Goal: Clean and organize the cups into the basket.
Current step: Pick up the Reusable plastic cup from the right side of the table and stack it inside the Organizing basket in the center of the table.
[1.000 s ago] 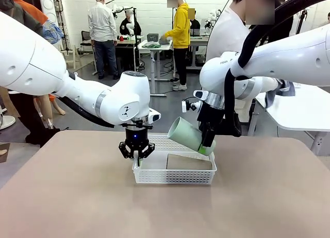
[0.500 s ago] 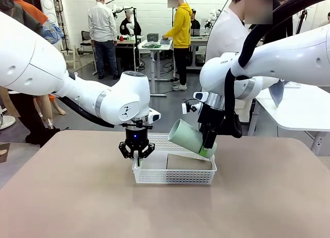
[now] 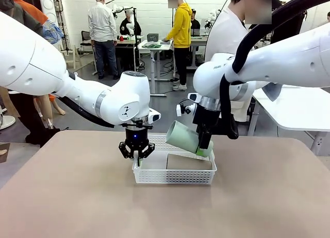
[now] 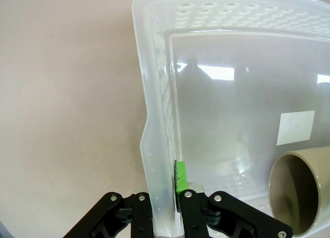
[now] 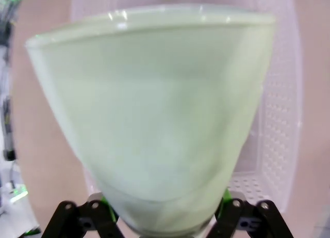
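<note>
Now mint cup [image 3: 184, 137] sits base-first in right jaws; left jaws pinch basket [image 3: 172, 176] wall.

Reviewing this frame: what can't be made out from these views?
- Front view: how much lies in the basket, behind its lattice wall and the mint cup.
- Left wrist view: most of the tan cup, cut off by the right edge.
- Right wrist view: the basket's inside, blocked by the blurred mint cup.

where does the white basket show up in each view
Front view: basket in the middle of the tan table.
Left wrist view: its wall runs up the middle, pinched by the left gripper.
Right wrist view: lattice wall along the right edge, behind the mint cup.
Shared landmark: that tan table beside it.
</note>
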Tool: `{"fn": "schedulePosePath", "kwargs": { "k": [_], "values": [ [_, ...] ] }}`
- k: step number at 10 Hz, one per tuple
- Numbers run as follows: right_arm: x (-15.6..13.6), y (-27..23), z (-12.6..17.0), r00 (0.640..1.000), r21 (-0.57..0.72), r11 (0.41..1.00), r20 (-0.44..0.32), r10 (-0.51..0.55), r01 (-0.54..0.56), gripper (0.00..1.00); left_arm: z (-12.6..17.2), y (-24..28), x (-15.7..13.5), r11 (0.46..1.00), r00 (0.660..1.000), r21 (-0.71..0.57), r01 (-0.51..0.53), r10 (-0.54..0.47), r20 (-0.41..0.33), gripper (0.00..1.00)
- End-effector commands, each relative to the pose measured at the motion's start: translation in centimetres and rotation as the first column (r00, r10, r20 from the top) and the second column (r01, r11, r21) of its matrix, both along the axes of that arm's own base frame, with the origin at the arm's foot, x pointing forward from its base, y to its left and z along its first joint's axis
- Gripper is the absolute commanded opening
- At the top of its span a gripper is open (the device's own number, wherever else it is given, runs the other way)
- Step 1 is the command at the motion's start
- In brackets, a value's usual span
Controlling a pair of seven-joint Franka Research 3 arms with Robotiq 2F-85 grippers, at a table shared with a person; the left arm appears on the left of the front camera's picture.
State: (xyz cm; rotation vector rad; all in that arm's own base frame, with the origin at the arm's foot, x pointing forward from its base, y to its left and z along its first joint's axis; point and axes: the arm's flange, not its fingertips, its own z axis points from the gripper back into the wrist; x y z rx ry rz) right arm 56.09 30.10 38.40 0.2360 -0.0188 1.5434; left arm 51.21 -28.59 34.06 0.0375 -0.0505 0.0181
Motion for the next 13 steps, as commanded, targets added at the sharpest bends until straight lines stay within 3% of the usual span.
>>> {"fn": "schedulePosePath", "kwargs": {
  "k": [1, 8, 10, 13],
  "values": [
    [1.8, 2.1, -0.6, 0.997, -0.098, 0.994, 0.063, -0.051, 0.057, 0.78, -0.2, 0.1, -0.1, 1.0, 1.0, 0.005, 0.006, -0.006, -0.001, 0.0],
    [3.7, 1.9, -4.7, 0.999, -0.122, 0.991, 0.028, -0.043, 0.046, 0.78, -0.2, 0.1, -0.1, 1.0, 1.0, 0.005, 0.006, -0.006, -0.001, 0.0],
    [3.7, 1.8, -4.9, 0.999, -0.118, 0.992, 0.007, -0.042, 0.042, 0.98, -0.2, 0.1, -0.1, 1.0, 1.0, 0.005, 0.006, -0.006, -0.001, 0.0],
    [3.2, 1.5, -4.1, 0.999, -0.101, 0.994, 0.019, -0.045, 0.047, 1.0, -0.2, 0.1, -0.1, 1.0, 1.0, 0.005, 0.006, -0.006, -0.001, 0.0]
  ]
}}
